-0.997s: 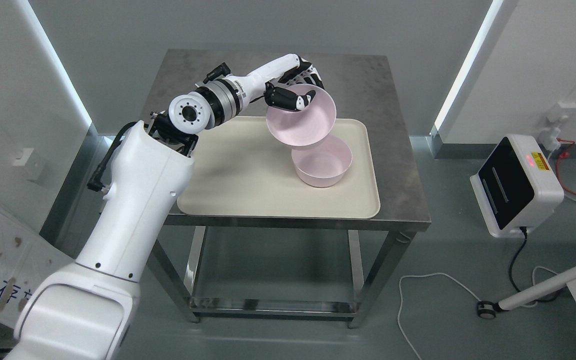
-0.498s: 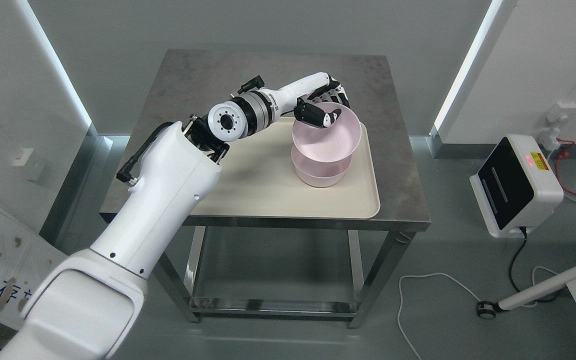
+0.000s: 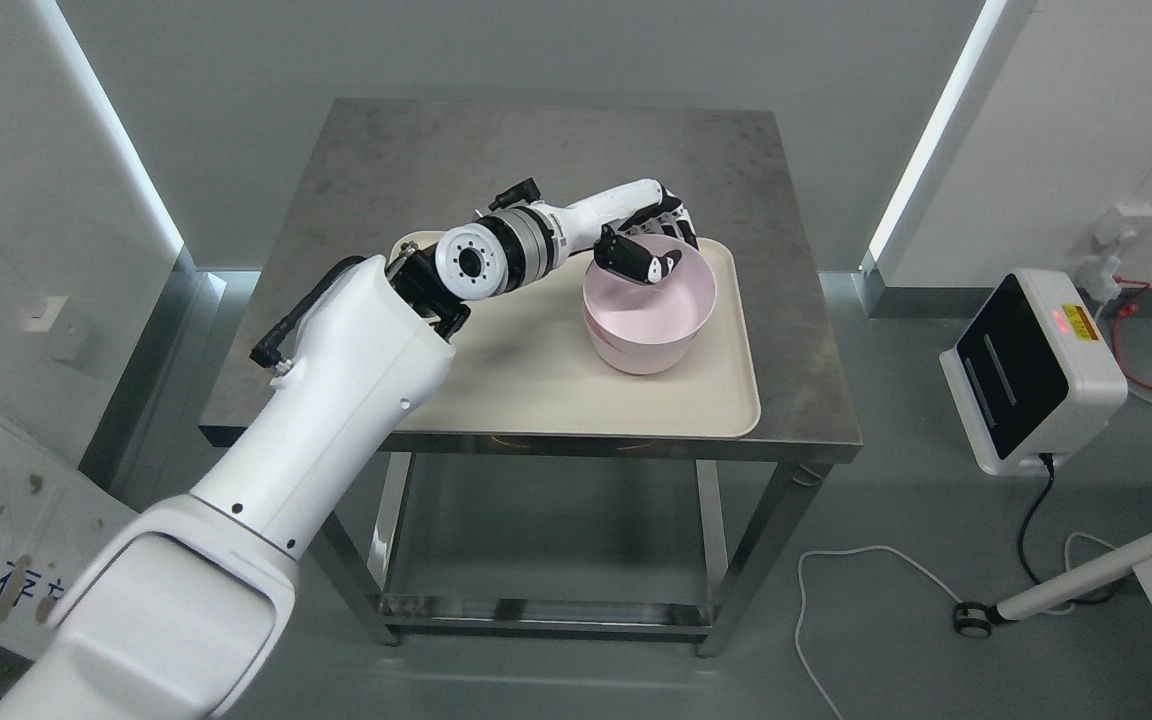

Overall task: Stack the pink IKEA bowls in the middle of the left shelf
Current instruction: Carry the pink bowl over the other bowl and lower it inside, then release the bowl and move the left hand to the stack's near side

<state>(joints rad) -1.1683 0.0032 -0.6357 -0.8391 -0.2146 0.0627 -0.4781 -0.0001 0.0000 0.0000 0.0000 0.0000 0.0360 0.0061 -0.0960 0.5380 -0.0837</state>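
Two pink bowls sit nested on the right part of the cream tray [image 3: 536, 390]. The upper pink bowl [image 3: 654, 300] rests inside the lower pink bowl [image 3: 636, 356], whose wall shows just beneath it. My left hand [image 3: 648, 243] reaches from the lower left and pinches the upper bowl's far rim, thumb inside and fingers outside. The right arm does not show.
The tray lies on a steel table [image 3: 526, 160] with a lower shelf. A white device [image 3: 1031, 370] with a dark screen stands on the floor at the right, with cables beside it. Walls close in at left and right.
My left hand has carried the upper bowl right and down, from tilted above the tray to level inside the lower bowl. The lower bowl has stayed put.
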